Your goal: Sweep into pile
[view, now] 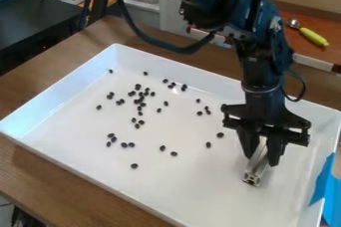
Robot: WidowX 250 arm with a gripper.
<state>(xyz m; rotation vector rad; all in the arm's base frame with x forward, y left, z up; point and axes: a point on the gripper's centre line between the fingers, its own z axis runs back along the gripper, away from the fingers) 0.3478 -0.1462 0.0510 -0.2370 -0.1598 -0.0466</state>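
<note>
White tray (193, 183) beneath, a metal bar (255, 167) slants between the fingers (275, 151).

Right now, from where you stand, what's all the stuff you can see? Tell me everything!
Beans: over thirty, black, scattered in the tray
Tray: one, white, on the table
Metal bar: one, silvery, in the gripper
Tape: at least one piece, blue, tray's right edge
Table: one, brown wood, under the tray
Scoop: one, yellow-green handle, upper right
Counter: one, dark, upper left
Cable: one, black, looping by the arm
Arm: one, dark blue, from the top edge
Gripper: one, black, over the tray's right part
</note>
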